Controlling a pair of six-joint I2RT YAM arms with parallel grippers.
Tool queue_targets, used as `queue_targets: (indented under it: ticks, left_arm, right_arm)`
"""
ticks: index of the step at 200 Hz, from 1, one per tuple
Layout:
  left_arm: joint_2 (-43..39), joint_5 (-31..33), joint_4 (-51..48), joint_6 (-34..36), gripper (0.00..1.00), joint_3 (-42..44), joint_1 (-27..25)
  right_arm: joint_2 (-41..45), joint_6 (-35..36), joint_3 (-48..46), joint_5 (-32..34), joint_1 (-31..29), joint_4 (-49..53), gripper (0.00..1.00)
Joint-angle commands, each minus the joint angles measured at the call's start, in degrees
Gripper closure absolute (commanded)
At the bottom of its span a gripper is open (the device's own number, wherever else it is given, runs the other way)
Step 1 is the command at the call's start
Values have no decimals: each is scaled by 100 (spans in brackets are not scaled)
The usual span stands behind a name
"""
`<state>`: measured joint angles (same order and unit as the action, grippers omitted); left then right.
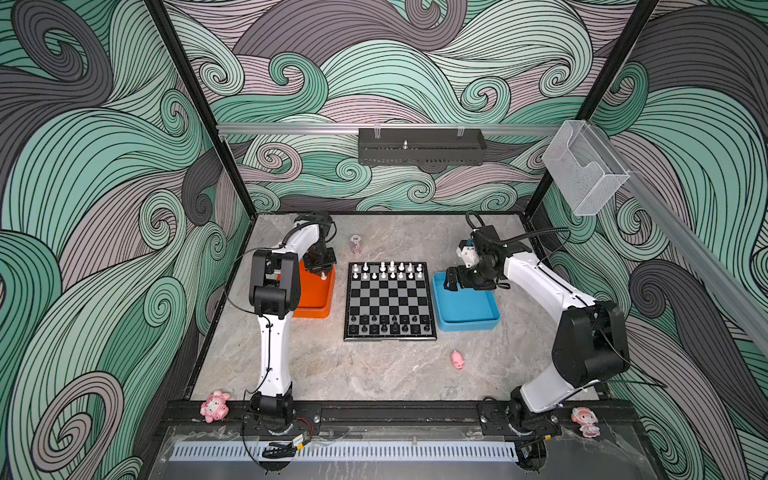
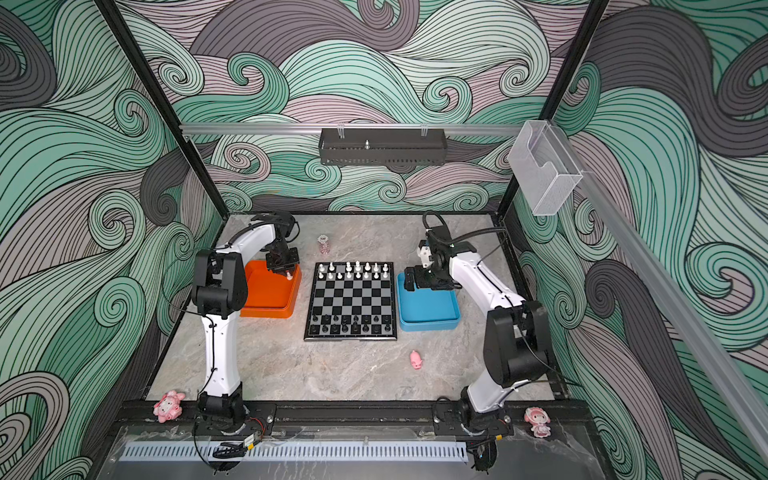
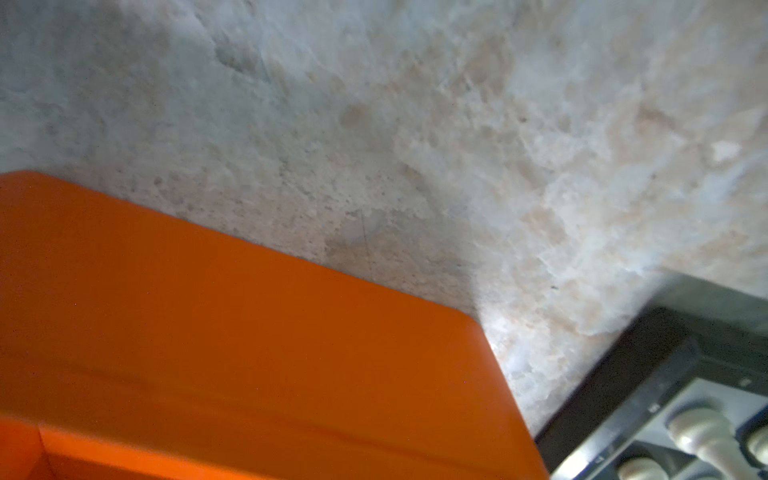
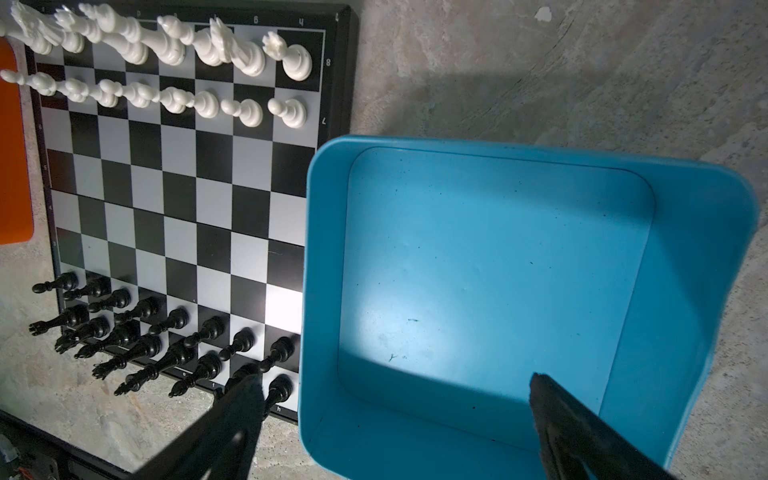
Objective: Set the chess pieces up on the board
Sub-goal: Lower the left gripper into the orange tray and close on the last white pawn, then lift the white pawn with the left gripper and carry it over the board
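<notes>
Left gripper (image 1: pixel 322 272): jaws narrow, apparently pinching one white piece (image 1: pixel 323 276) over the orange tray (image 1: pixel 316 309) corner beside the board (image 1: pixel 390 300). Piece is probably light, rigid, smooth and easily tipped; pinch the slim stem above the base. Right gripper (image 4: pixel 395 376): spread wide above the blue tray (image 4: pixel 685 249).

Left arm (image 1: pixel 274 349): base at the near edge of the table (image 1: pixel 374 374), left side. The lower link stands almost upright, the elbow is folded, and the forearm reaches toward the far edge. The wrist is bent so the left hand (image 1: pixel 322 271) points straight down. Its jaw gap is too small to read in both top views, and the wrist view shows none of it. Right arm (image 1: pixel 540 282): base near the near right corner, forearm sloping in toward the table's middle. The right hand (image 4: pixel 395 376) is low, with its fingers (image 4: pixel 557 411) spread wide and nothing between them.
</notes>
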<state>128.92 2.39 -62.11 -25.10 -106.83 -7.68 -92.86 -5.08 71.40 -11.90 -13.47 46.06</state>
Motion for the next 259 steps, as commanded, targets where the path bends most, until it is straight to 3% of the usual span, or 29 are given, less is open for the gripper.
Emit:
queue_targets:
  ticks: [1, 135, 259]
  left_arm:
    - [17, 103, -93, 5, 78, -189, -36]
    - [-99, 178, -262, 118, 86, -243, -57]
    - [-1323, 840, -1043, 420, 87, 61, -337]
  right_arm:
    - [-16, 18, 75, -23, 37, -6, 1]
    - [15, 25, 67, -39, 39, -5, 1]
    - [257, -28, 24, -156, 38, -9, 1]
